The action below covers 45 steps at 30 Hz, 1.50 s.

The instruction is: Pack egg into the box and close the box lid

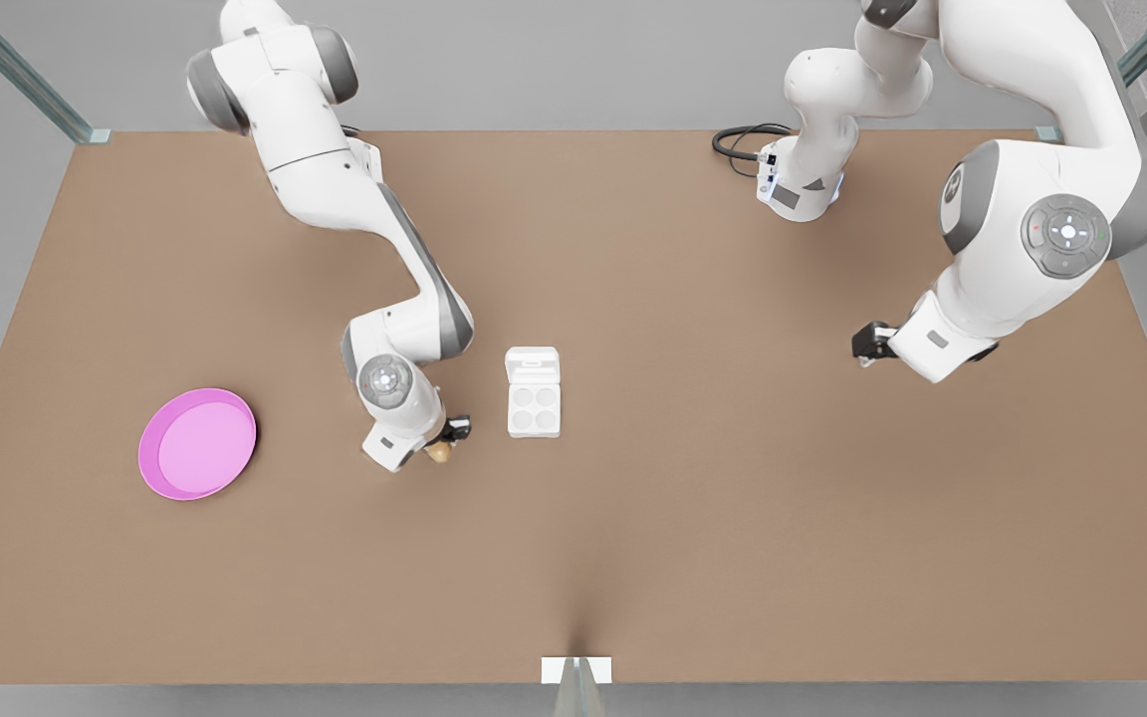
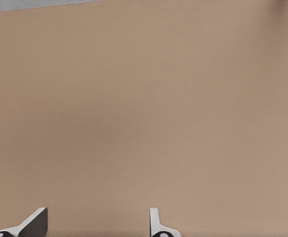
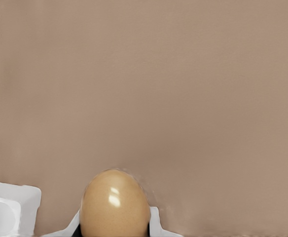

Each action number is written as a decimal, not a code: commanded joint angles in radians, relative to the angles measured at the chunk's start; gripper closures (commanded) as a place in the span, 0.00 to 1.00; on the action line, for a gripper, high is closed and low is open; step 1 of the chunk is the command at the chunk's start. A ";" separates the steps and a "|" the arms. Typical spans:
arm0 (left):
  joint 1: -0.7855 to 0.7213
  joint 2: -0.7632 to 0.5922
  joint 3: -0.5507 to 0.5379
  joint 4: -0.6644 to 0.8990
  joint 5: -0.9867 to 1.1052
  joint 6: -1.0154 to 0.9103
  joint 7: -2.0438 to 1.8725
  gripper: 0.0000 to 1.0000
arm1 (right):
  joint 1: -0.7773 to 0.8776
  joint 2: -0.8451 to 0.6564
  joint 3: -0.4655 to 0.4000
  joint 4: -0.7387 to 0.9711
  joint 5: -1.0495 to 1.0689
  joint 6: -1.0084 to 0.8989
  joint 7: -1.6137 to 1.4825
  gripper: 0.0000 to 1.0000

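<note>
Your egg (image 1: 440,453) is tan and smooth, and the right gripper (image 1: 446,445) holds it between its jaws. In the right wrist view the egg (image 3: 115,203) sits between the two pale fingers (image 3: 155,222), with a corner of the box (image 3: 11,210) close by. In the front view the egg is just to the 8 o'clock side of the box (image 1: 534,408), near it but not touching.

The box is white with four round cups, and none of them has an egg in it. The box lid (image 1: 533,364) is open and lies flat at the 12 o'clock side of the cups.

The pink plate (image 1: 197,443) lies well away at 9 o'clock from the box. The desk (image 1: 733,498) is flat and brown, with a grey floor around it and a black cable (image 1: 738,139) near its far edge.

Your right arm bends down low from the far side, with its wrist near the box. Your left arm waits, folded high at 3 o'clock. The left gripper (image 1: 867,344) hangs over bare desk, well apart from the box, and in the left wrist view its jaws (image 2: 97,224) are wide apart and hold nothing.
</note>
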 commanded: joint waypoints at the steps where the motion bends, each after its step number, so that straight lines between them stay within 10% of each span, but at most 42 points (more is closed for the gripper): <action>1: -0.004 -0.001 0.001 0.000 0.002 0.000 -0.009 0.00 | 0.122 -0.002 -0.075 0.004 0.185 -0.078 0.362 0.52; 5: -0.001 0.002 0.001 -0.001 0.003 0.000 -0.009 0.00 | 0.331 0.007 -0.202 0.008 0.297 -0.080 0.418 0.51; 15: -0.002 0.008 0.001 -0.003 0.011 0.002 -0.010 0.00 | 0.345 0.125 -0.205 0.039 0.324 -0.061 0.418 0.50; 16: -0.002 0.008 -0.001 -0.003 0.014 0.002 -0.010 0.00 | 0.345 0.130 -0.205 0.047 0.326 -0.061 0.418 0.46; 17: -0.002 0.008 -0.001 -0.003 0.014 0.002 -0.010 0.00 | 0.346 0.136 -0.205 0.047 0.326 -0.061 0.416 0.00; 22: -0.002 0.008 -0.001 -0.004 0.014 0.002 -0.012 0.00 | 0.348 0.113 -0.219 0.046 0.317 -0.069 0.415 0.00; 28: -0.074 0.028 -0.010 0.000 -0.004 0.051 -0.177 0.00 | -0.252 -0.321 -0.218 -0.050 -0.071 -0.415 -0.121 0.00; 33: -0.344 0.082 -0.008 -0.030 -0.058 0.117 -0.519 0.00 | -0.345 -0.355 -0.219 0.195 -0.183 -0.679 -0.179 0.00; 36: -0.521 0.126 -0.007 -0.030 -0.056 0.150 -0.703 0.00 | -0.770 -0.456 0.219 0.192 -0.186 -0.710 -0.277 0.00; 45: -0.781 0.387 -0.007 -0.036 0.000 0.449 -1.032 0.00 | -0.773 -0.394 0.380 0.185 -0.182 -0.494 -0.279 0.00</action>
